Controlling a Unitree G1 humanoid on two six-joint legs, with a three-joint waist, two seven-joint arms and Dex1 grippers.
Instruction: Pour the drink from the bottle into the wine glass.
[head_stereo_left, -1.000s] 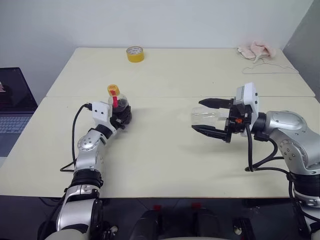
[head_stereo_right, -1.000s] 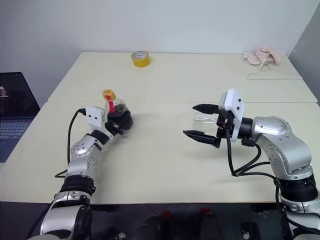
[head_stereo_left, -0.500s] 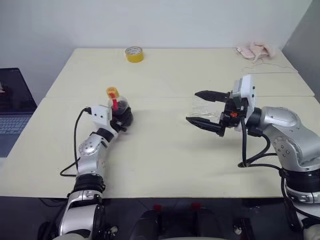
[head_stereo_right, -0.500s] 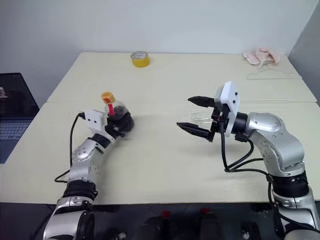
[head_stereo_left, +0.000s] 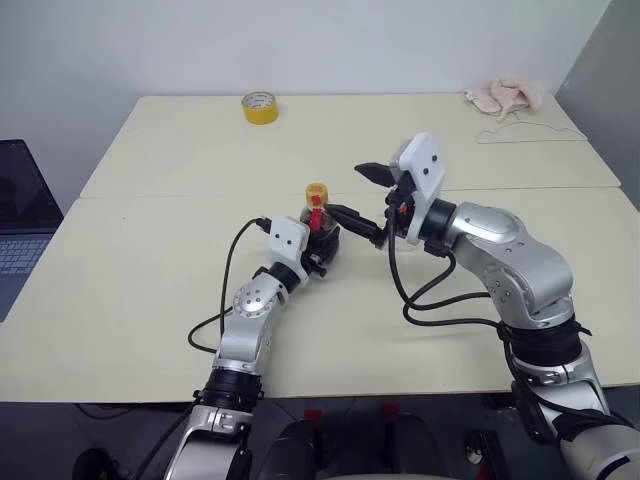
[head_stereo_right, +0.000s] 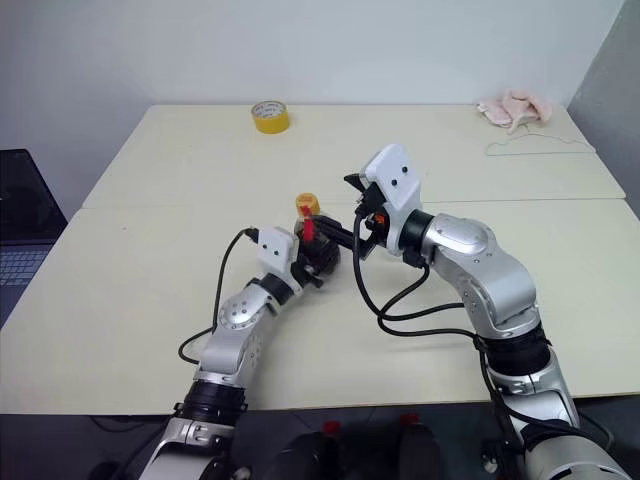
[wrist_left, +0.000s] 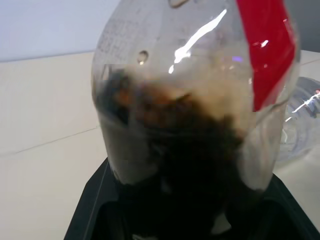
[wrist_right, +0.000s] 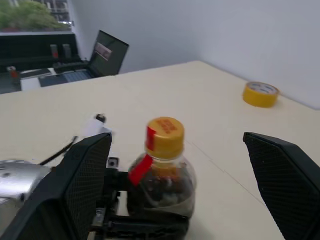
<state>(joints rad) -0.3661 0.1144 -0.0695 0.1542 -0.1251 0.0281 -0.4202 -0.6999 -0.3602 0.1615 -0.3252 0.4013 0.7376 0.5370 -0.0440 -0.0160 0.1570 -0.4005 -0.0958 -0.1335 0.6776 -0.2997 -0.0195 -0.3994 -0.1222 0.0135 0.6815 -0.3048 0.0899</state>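
**Holding the bottle upright at mid-worktop, both claws close together**

Gripping the bottle (head_stereo_left: 318, 222) low on its body, the left claw (head_stereo_left: 322, 245) is clenched on it near the middle of the worktop (head_stereo_left: 150, 290), just in front of the seam between the two boards. The bottle stands upright, its cap (wrist_right: 165, 134) still on and the red label (wrist_left: 263, 47) running down the neck. The drink (wrist_left: 185, 150) fills only the lower part of the body.

The right claw (head_stereo_left: 368, 200) is level with the bottle's top, just to its right, with the fingers (wrist_right: 285, 175) spread wide and released; one black finger reaches toward the cap without clearly touching it. The wine glass (wrist_left: 300, 125) shows as a clear rounded shape just beside the bottle in the left wrist view.

Farther out, a tape roll (head_stereo_left: 258, 107) lies near the back edge of the worktop, and a pink cloth (head_stereo_left: 505, 96) with a wire hanger (head_stereo_left: 525, 135) sits at the far right corner. A laptop (head_stereo_left: 20, 215) stands off the left side.
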